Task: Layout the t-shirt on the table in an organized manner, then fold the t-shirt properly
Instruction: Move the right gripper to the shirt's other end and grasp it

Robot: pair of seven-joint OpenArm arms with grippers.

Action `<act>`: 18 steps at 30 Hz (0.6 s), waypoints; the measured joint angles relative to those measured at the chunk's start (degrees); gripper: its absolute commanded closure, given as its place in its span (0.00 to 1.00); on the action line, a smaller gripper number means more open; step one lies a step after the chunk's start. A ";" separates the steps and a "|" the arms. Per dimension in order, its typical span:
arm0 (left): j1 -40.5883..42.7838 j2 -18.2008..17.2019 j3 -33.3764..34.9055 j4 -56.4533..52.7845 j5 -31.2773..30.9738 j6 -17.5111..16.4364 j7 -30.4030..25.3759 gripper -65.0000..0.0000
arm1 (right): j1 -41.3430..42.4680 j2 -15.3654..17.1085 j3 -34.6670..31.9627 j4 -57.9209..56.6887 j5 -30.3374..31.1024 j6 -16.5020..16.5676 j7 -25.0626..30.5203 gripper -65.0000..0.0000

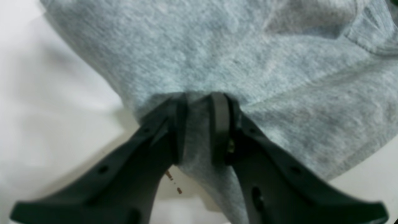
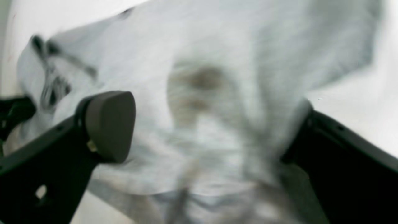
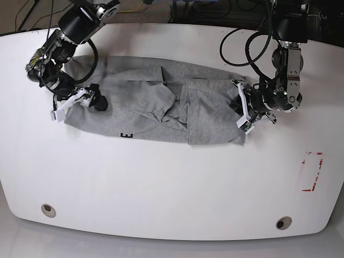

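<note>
A glossy white table (image 3: pixel 161 183) with curved edges fills the base view, with two round grommet holes (image 3: pixel 48 210) near its front edge and a red rectangular tape mark (image 3: pixel 312 171) toward one side. The t-shirt (image 3: pixel 161 105), heather grey and wrinkled, lies stretched across the far half of the table in a rough band, with folds bunched near its middle and a bit of black lettering (image 3: pixel 126 135) at its near edge.

The left gripper (image 1: pixel 199 102) sits at one end of the shirt. Its jaws stand narrow and pinch a fold of grey fabric, which runs down between the two black fingers (image 1: pixel 219 124) in the wrist view.

The right gripper (image 2: pixel 205 130) is at the opposite end of the shirt. Its jaws are spread wide, with cloth lying loosely between them; one rounded pad (image 2: pixel 108 124) is plainly visible, while the picture is too blurred to tell whether the fabric touches it.
</note>
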 measured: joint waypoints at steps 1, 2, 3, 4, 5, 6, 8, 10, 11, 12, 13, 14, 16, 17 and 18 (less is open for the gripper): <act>0.00 0.00 0.00 0.00 0.00 0.00 0.00 0.83 | 0.00 -0.13 0.02 0.07 -0.02 0.04 -0.24 0.00; 0.00 0.00 0.00 0.00 0.00 0.00 0.00 0.83 | 0.00 -0.20 0.04 0.13 -0.04 0.02 -0.44 0.00; 0.00 0.00 0.00 0.00 0.00 0.00 0.00 0.83 | -0.11 -0.20 -0.04 0.26 -0.15 -0.15 -0.48 0.00; 0.00 0.00 0.00 0.00 0.02 0.00 0.02 0.83 | -0.15 -0.17 -0.13 0.31 -0.24 -0.13 -0.48 0.06; 0.00 0.00 0.00 0.00 0.02 0.00 0.04 0.83 | -0.20 -0.17 -0.26 0.31 -0.26 -0.11 -0.42 0.11; 0.00 0.00 0.00 0.00 0.04 0.00 0.04 0.83 | -0.28 -0.15 -0.26 0.31 -0.24 -0.11 -0.37 0.22; 0.00 0.00 0.00 0.00 0.02 0.00 0.00 0.83 | -0.39 -0.04 -0.24 0.31 -0.50 -0.17 -0.59 0.41; 0.00 0.00 0.00 0.00 0.02 0.00 0.02 0.83 | -0.50 -0.02 -0.24 0.31 -1.57 -0.24 -1.03 0.64; 0.00 0.00 0.00 0.00 0.02 0.00 0.04 0.83 | -0.66 0.00 -0.24 0.28 -1.84 -0.33 -1.33 0.80; 0.00 0.00 0.00 0.00 0.02 0.00 0.02 0.83 | -0.79 0.13 -0.24 0.22 -2.12 -0.42 -2.05 0.89; 0.02 0.00 0.00 0.00 0.02 0.00 0.00 0.83 | -0.85 0.24 -0.24 0.15 -1.97 -0.63 -2.40 1.00; 0.02 0.00 0.00 0.00 0.02 0.00 0.02 0.83 | -0.96 0.46 -0.31 0.04 -2.60 -0.63 -2.86 1.00; 0.02 0.00 0.15 0.00 0.04 0.00 0.04 0.83 | -1.09 0.83 -0.35 -0.02 -2.32 -0.74 -3.02 0.97; 0.02 -0.02 0.37 0.00 0.04 0.02 0.02 0.83 | -1.14 1.07 -0.35 0.04 -2.38 -0.74 -3.21 0.95; -0.02 -0.04 0.98 0.00 0.07 0.04 0.02 0.83 | -1.11 1.09 -0.35 0.72 -2.45 -0.79 -3.48 0.94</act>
